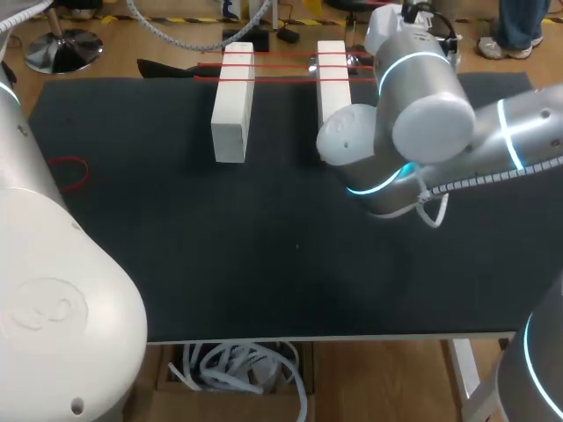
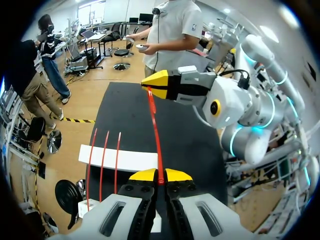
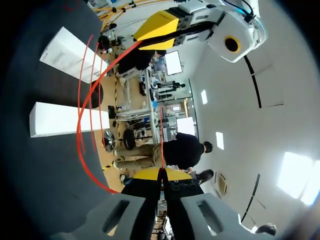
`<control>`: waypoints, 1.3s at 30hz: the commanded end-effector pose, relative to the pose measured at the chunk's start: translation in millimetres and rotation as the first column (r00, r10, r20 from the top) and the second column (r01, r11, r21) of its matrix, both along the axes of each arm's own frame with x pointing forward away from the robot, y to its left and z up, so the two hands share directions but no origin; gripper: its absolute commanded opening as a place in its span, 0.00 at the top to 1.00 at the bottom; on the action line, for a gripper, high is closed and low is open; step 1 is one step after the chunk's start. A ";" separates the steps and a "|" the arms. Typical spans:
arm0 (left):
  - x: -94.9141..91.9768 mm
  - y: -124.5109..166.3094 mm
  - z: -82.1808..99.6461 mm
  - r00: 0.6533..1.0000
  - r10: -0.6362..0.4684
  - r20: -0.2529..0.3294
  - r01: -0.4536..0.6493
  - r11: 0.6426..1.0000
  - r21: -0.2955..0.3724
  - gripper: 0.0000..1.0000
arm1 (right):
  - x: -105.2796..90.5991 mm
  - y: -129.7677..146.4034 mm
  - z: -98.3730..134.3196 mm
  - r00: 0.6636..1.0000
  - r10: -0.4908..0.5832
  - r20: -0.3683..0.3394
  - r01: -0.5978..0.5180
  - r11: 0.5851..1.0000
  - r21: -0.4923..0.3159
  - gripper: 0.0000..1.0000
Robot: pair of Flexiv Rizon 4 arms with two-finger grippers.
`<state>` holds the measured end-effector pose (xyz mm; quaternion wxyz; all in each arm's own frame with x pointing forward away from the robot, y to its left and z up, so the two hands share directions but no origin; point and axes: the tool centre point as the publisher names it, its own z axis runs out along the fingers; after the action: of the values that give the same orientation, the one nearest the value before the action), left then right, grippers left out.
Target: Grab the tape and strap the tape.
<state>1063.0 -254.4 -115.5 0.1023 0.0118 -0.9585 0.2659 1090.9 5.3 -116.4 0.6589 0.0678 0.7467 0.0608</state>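
Hidden behind the right arm (image 1: 422,105) in the head view: near end of the right block (image 1: 332,88). Cut off at the edge: left arm (image 1: 44,290). Covered by the left gripper (image 2: 160,175) in its wrist view: part of a white block (image 2: 120,160), and the red band's (image 2: 156,130) end.

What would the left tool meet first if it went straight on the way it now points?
Probably the black table top or the white block's end; depth is unclear.
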 end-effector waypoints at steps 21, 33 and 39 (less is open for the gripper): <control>0.5 -0.1 1.4 1.000 -0.001 -0.003 0.001 1.000 0.004 1.00 | 5.8 6.1 6.0 1.000 0.011 0.018 -0.012 0.999 0.043 1.00; 0.5 -0.1 1.4 1.000 -0.001 -0.003 0.001 1.000 0.004 1.00 | 8.1 33.5 11.6 0.997 0.060 0.045 -0.061 0.998 0.018 1.00; 0.5 -0.1 1.4 1.000 -0.001 -0.003 0.001 1.000 0.004 1.00 | 1.6 39.9 14.1 0.997 0.042 0.057 -0.041 0.999 -0.020 1.00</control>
<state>1063.2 -254.5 -115.4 0.1025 0.0117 -0.9585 0.2658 1095.1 37.7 -103.0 0.6797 0.0382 0.7283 0.0791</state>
